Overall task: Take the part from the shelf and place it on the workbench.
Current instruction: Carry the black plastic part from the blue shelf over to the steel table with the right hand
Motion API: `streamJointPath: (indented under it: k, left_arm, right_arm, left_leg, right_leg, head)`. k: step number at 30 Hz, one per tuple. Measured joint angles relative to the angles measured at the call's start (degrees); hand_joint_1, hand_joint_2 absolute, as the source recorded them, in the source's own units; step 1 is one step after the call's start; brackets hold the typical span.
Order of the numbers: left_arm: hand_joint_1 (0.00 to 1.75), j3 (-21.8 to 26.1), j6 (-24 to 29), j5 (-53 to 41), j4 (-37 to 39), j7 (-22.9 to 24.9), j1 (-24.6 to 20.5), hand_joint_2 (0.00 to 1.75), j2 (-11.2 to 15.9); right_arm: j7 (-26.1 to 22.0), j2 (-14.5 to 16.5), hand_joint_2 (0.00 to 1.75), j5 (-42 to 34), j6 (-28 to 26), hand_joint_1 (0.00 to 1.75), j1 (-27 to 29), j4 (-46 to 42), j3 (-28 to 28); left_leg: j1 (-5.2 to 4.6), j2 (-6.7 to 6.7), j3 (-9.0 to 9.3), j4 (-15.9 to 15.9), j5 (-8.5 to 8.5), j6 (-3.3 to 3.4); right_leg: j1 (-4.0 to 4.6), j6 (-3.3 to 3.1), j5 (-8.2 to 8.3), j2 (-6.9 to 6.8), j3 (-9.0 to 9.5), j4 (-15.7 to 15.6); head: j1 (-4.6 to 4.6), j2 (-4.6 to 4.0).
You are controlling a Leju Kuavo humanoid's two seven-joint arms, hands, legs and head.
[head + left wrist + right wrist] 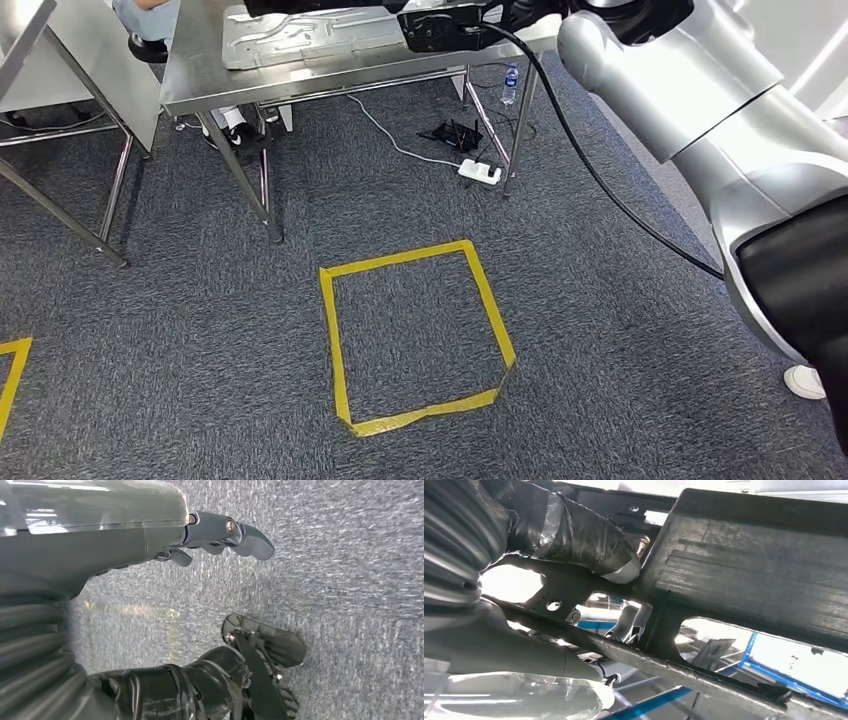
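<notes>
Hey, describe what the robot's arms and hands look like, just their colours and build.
The right arm is glossy silver with black joints and a black cable alongside. The left hand has a grey ribbed cover, a clear-wrapped shell and blue-grey fingers. The right hand has a tape-wrapped thumb.

Right arm stretched forward with its hand gripping; left arm hanging with an empty hand.

The silver right arm (690,110) reaches up and ahead. In the right wrist view the right hand (574,545) clamps the black part (744,565), taped thumb (589,535) pressed on one face. The left hand (210,595) hangs, thumb (200,680) and fingers (235,532) apart, holding nothing.
</notes>
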Motion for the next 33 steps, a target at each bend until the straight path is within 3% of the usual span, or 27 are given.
streamJointPath:
  k: [3,5,9,13,14,15,18,20,24,26,28,29,30,31,33]
  left_arm:
    - [0.0,0.0,0.04,0.0,0.0,0.0,-0.01,1.75,0.09]
    - [0.0,0.0,0.08,-0.01,0.0,-0.01,-0.2,1.75,0.16]
    - [0.0,0.0,-0.02,-0.17,0.0,-0.07,-0.18,1.75,0.09]
    - [0.0,0.0,-0.09,-0.45,-0.02,-0.11,-0.26,1.75,0.1]
    - [0.0,0.0,-0.11,-0.5,-0.01,-0.11,-0.31,1.75,0.11]
    - [0.0,0.0,-0.15,-0.53,-0.01,-0.11,-0.31,1.75,0.1]
    - [0.0,0.0,-0.18,-0.58,0.0,-0.08,-0.2,1.75,0.09]
    - [0.0,0.0,-0.08,-0.59,0.0,0.01,-0.22,1.75,0.09]
    - [0.0,0.0,0.17,-0.57,-0.01,0.27,-0.19,1.75,0.08]
    - [0.0,0.0,0.36,-0.57,0.0,0.42,-0.15,1.75,0.04]
    - [0.0,0.0,0.51,-0.56,0.0,0.5,-0.18,1.75,0.02]
    - [0.0,0.0,0.56,-0.56,0.0,0.51,-0.19,1.75,0.02]
    - [0.0,0.0,0.58,-0.55,0.0,0.52,-0.19,1.75,0.02]
    - [0.0,0.0,0.61,-0.55,0.0,0.54,-0.18,1.75,0.02]
    - [0.0,0.0,0.66,-0.55,0.0,0.6,-0.19,1.75,0.04]
  right_arm:
    - [0.1,-0.13,1.75,0.09,0.04,1.75,0.01,0.01,-0.04]
    - [0.19,-0.34,1.75,0.12,0.09,1.75,-0.1,0.01,-0.08]
    - [0.22,-0.64,1.75,0.18,0.19,1.75,-0.12,0.01,-0.11]
    - [0.19,-0.96,1.75,0.31,0.21,1.75,-0.02,0.02,-0.13]
    - [0.16,-1.0,1.75,0.31,0.23,1.75,0.19,0.03,-0.12]
    - [0.14,-1.08,1.75,0.33,0.24,1.75,0.35,0.04,-0.12]
    - [0.12,-1.29,1.75,0.44,0.25,1.75,0.26,0.06,-0.11]
    - [0.05,-1.32,1.75,0.48,0.25,1.75,0.08,-0.01,-0.12]
    - [-0.01,-1.29,1.75,0.51,0.33,1.75,0.18,-0.11,-0.12]
    - [-0.01,-1.27,1.75,0.54,0.34,1.75,0.2,-0.15,-0.12]
    - [-0.02,-1.22,1.75,0.56,0.36,1.75,0.32,-0.16,-0.11]
    - [-0.03,-1.19,1.75,0.56,0.37,1.75,0.43,-0.16,-0.11]
    - [-0.04,-1.17,1.75,0.56,0.38,1.75,0.54,-0.16,-0.11]
    - [-0.05,-1.16,1.75,0.56,0.38,1.75,0.61,-0.16,-0.11]
    - [-0.06,-1.16,1.75,0.56,0.34,1.75,0.58,-0.16,-0.11]
  left_leg:
    - [-1.24,0.47,4.88,-10.35,5.12,2.17]
    - [-1.81,0.85,6.79,-14.12,5.66,3.0]
    - [-1.37,0.7,7.99,-16.18,6.18,3.01]
    - [-1.04,0.64,8.55,-16.83,6.39,3.16]
    - [-0.97,0.52,8.56,-16.72,6.29,3.12]
    - [-0.85,0.37,8.55,-16.49,6.12,2.99]
    - [-0.5,-0.07,8.15,-14.98,5.1,2.0]
    - [-0.53,-0.27,7.59,-14.09,4.62,1.31]
    - [-0.29,-0.26,6.93,-13.1,3.89,0.36]
    - [-0.18,0.02,4.87,-8.6,1.35,-0.09]
    - [-0.12,0.1,1.41,-1.5,-1.53,-0.37]
    - [-0.11,0.1,0.1,0.86,-1.95,-0.42]
    - [-0.11,0.11,-0.35,1.28,-1.36,-0.37]
    - [-0.12,0.11,0.23,-0.43,0.19,-0.23]
    - [-0.27,0.23,3.52,-7.75,3.98,0.27]
  right_leg:
    - [0.69,-0.27,-0.3,-0.22,0.58,-0.07]
    - [0.81,-0.08,-0.39,-0.49,0.63,-0.17]
    - [0.96,0.89,-1.26,-0.8,0.25,0.64]
    - [0.21,1.93,-6.36,-0.66,-5.53,12.36]
    - [-0.1,2.21,-6.32,-0.68,-6.46,13.82]
    - [-0.42,2.48,-5.29,-0.7,-6.41,13.22]
    - [-1.05,3.14,-0.63,-0.53,-2.22,4.05]
    - [-0.94,2.76,-0.07,-0.21,-0.74,0.95]
    - [-0.81,1.16,-0.08,-0.32,-0.75,0.81]
    - [-0.97,0.54,-0.03,-0.45,-0.64,0.67]
    - [-0.87,0.27,-0.1,-0.44,-0.62,0.69]
    - [-0.8,0.21,-0.14,-0.44,-0.59,0.71]
    - [-0.74,0.19,-0.19,-0.43,-0.54,0.72]
    - [-0.68,0.19,-0.25,-0.43,-0.46,0.72]
    - [-0.57,0.36,-0.43,-0.46,-0.22,0.71]
  head:
    - [0.1,0.0]
    - [0.16,0.0]
    - [0.34,0.01]
    - [0.58,0.0]
    - [0.59,0.0]
    - [0.59,0.0]
    - [0.65,0.0]
    - [0.58,0.01]
    - [0.39,0.0]
    - [0.21,0.0]
    - [0.1,0.0]
    - [0.11,0.0]
    - [0.1,0.0]
    - [0.1,0.0]
    - [0.13,0.0]
